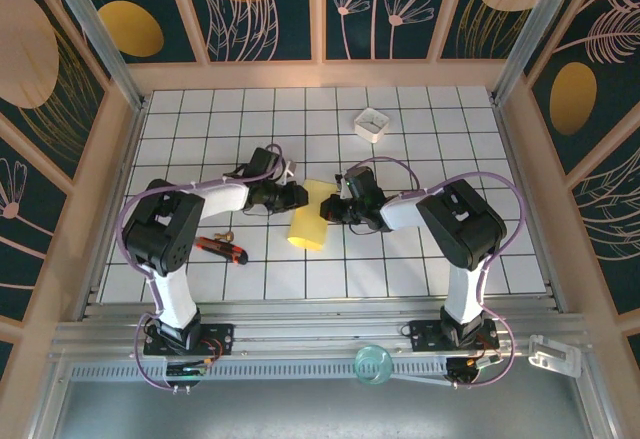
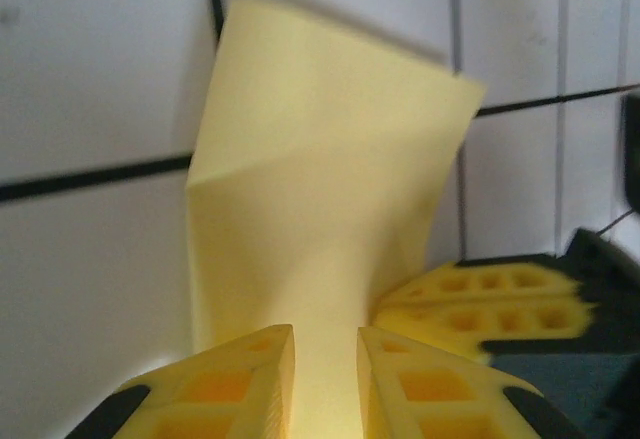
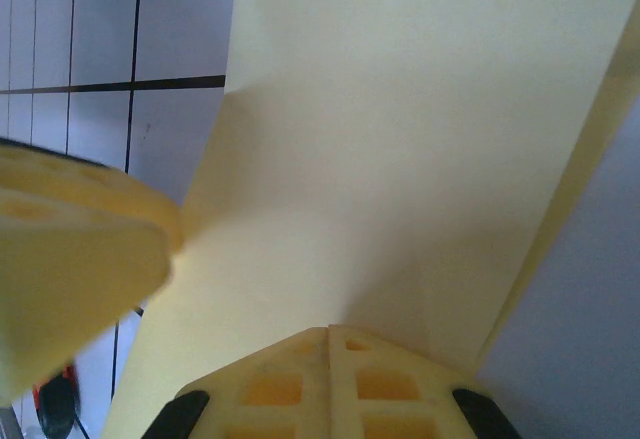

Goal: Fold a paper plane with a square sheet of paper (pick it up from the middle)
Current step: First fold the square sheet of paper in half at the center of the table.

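While held between the two arms near the middle of the grid table [image 1: 180,149], square sheet of paper [image 1: 310,221] partly folded, bowed and twisted rather than flat; contact with the tabletop not determinable. Right gripper [image 3: 328,331] clamped fully together on one edge of the sheet. Left gripper [image 2: 325,334] set with a narrow gap between the jaws, paper running through that gap, firm pinch not confirmable.

Likely hazards, judged from this pose:
- slipping of the sheet out of the loosely set left jaws, leaving it hanging from the right side alone;
- a crooked or off-centre crease, set by the twist visible in the left wrist view;
- tearing or crumpling under any pulling apart or pushing together of the arms;
- collision of fingertips held so close together.

Small white box [image 1: 371,124] well apart at the far side, red-handled tool [image 1: 222,249] near the left arm, neither in the way. No brand, label or legible writing on sheet, box or tool.
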{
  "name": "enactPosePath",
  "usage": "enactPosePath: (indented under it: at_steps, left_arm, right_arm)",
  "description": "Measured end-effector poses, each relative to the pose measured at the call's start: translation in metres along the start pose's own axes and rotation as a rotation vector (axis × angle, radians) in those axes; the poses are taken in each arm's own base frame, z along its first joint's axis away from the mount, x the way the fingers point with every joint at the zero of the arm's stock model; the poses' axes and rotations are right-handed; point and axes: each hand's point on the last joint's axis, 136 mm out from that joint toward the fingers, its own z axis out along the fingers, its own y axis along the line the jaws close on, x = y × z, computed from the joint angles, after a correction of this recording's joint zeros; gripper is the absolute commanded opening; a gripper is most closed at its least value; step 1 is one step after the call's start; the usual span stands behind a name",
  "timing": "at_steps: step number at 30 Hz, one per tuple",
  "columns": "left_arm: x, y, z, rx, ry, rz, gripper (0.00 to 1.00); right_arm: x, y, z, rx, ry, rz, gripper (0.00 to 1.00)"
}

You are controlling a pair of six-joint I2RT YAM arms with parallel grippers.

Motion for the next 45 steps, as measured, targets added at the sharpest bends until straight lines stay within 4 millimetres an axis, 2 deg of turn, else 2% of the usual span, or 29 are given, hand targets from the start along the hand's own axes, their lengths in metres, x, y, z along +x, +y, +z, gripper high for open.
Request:
enactPosePath:
  at_steps: [3, 7, 9, 12, 15, 17, 19, 21, 24, 28, 31, 34, 38, 43, 45]
  left_arm:
    - [0.001, 0.017, 0.005, -0.060, -0.002, -0.014, 0.21]
    - [-0.002, 0.024, 0.002, -0.090, -0.019, -0.007, 0.22]
    - [-0.001, 0.025, -0.002, -0.096, -0.030, 0.000, 0.24]
    - [0.011, 0.029, -0.016, -0.097, -0.038, -0.009, 0.27]
    - [0.022, 0.018, -0.033, -0.053, -0.053, -0.015, 0.30]
    - [0.028, 0.001, -0.038, 0.002, -0.055, -0.002, 0.31]
    - [0.035, -0.015, -0.036, 0.050, -0.038, 0.022, 0.30]
    - [0.044, -0.023, -0.031, 0.070, -0.011, 0.035, 0.27]
    - [0.053, -0.013, -0.022, 0.033, 0.022, 0.029, 0.24]
    - [0.062, 0.021, -0.011, -0.066, 0.054, -0.003, 0.22]
    - [0.059, 0.024, -0.013, -0.076, 0.040, 0.015, 0.22]
    - [0.060, 0.025, -0.017, -0.087, 0.030, 0.034, 0.23]
    - [0.071, 0.027, -0.031, -0.079, 0.023, 0.026, 0.26]
    - [0.082, 0.000, -0.035, 0.024, 0.032, 0.038, 0.27]
    - [0.088, -0.001, -0.031, 0.028, 0.053, 0.041, 0.25]
  right_arm:
    - [0.000, 0.000, 0.000, 0.001, 0.001, 0.001, 0.00]
    - [0.000, 0.000, 0.000, 0.001, 0.001, 0.000, 0.00]
    - [0.000, 0.000, 0.000, 0.001, 0.001, 0.000, 0.00]
    - [0.000, 0.000, 0.000, 0.002, 0.001, 0.000, 0.00]
    - [0.000, 0.000, 0.000, 0.004, 0.003, 0.001, 0.00]
    - [0.000, 0.000, 0.000, 0.005, 0.005, 0.002, 0.00]
    - [0.000, 0.000, 0.000, 0.006, 0.006, 0.003, 0.00]
    - [0.000, 0.000, 0.000, 0.008, 0.007, 0.004, 0.00]
    - [0.000, 0.000, 0.000, 0.008, 0.008, 0.004, 0.00]
    - [0.000, -0.001, 0.000, 0.009, 0.007, 0.004, 0.00]
    - [0.000, -0.001, 0.000, 0.010, 0.007, 0.000, 0.00]
    - [0.000, -0.001, 0.000, 0.010, 0.007, -0.008, 0.00]
    - [0.000, -0.001, 0.000, 0.010, 0.008, -0.012, 0.00]
    - [0.001, -0.002, -0.001, 0.011, 0.005, -0.013, 0.00]
    - [0.001, -0.002, -0.001, 0.011, 0.005, -0.013, 0.00]
